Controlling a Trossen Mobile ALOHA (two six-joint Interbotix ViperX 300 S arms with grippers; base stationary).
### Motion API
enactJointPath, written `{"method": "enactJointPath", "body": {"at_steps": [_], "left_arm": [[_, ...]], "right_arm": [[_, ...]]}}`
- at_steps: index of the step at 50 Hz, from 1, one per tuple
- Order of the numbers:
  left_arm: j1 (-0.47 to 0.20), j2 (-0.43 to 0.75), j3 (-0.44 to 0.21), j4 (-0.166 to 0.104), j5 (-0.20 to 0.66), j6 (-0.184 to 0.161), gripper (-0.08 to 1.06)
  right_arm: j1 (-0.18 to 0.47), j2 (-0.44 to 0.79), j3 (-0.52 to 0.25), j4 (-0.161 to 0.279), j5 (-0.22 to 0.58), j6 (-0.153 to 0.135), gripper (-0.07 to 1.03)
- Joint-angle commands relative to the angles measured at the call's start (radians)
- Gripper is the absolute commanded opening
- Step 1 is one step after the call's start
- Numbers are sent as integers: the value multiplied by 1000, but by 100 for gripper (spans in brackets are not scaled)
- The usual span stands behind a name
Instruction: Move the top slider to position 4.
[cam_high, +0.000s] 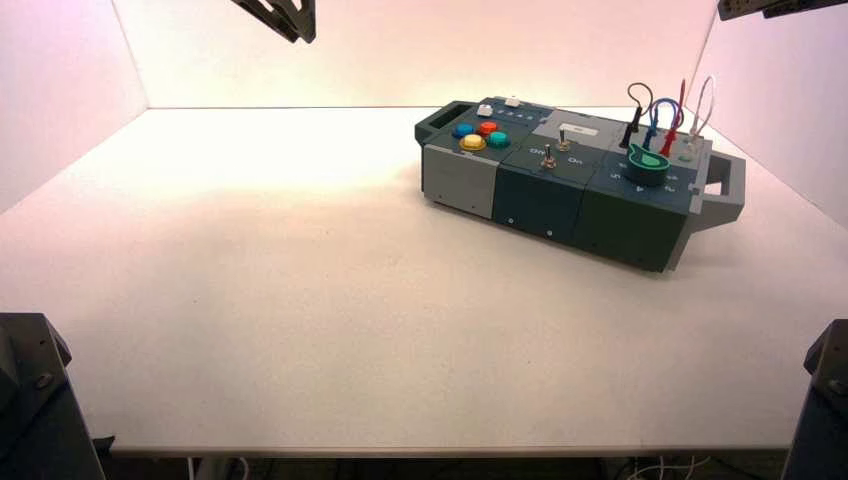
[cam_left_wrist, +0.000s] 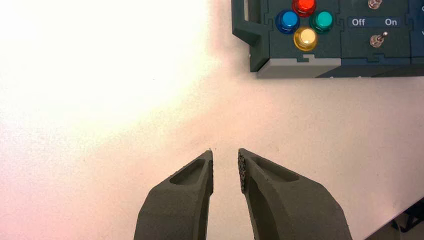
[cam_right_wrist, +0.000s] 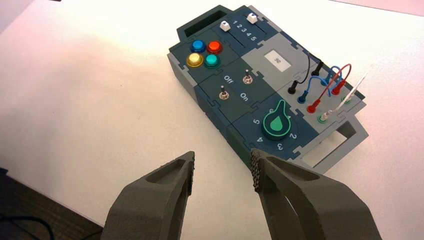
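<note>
Grippers first, since they're closest: my right gripper (cam_right_wrist: 222, 172) hangs above the table (cam_high: 300, 300) just short of the box (cam_right_wrist: 240, 125), fingers spread apart and holding nothing. Left gripper (cam_left_wrist: 226, 170) is off to the box's button end, about half open, also empty, so I'd guess it's just waiting. Past the green knob (cam_right_wrist: 276, 124) and the toggles come the four coloured buttons (cam_right_wrist: 205, 53). Right at the far edge sits the top slider (cam_right_wrist: 252, 18), its white cap on the far track beyond the printed 1–5 row, roughly level with 1–2. Nothing's touched yet; the right arm looks like my natural pick.
</note>
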Motion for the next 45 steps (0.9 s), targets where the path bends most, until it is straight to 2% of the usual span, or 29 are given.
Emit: {"method": "enactJointPath", "body": {"at_steps": [1,27,36,45], "left_arm": [[-6,-14,-20,2,-3,5,30],[-6,-23,-20,2,-3,5,30],[-6,-23,-21,2,-3,5,30],[-6,-23,-21,2,-3,5,30]], "right_arm": [[3,6,-15,2,-9,2,59],[3,18,-23,3,-6,2,58],[3,118,-51,3,-21,2,49],[3,298,-126,5,-101,2,45]]}}
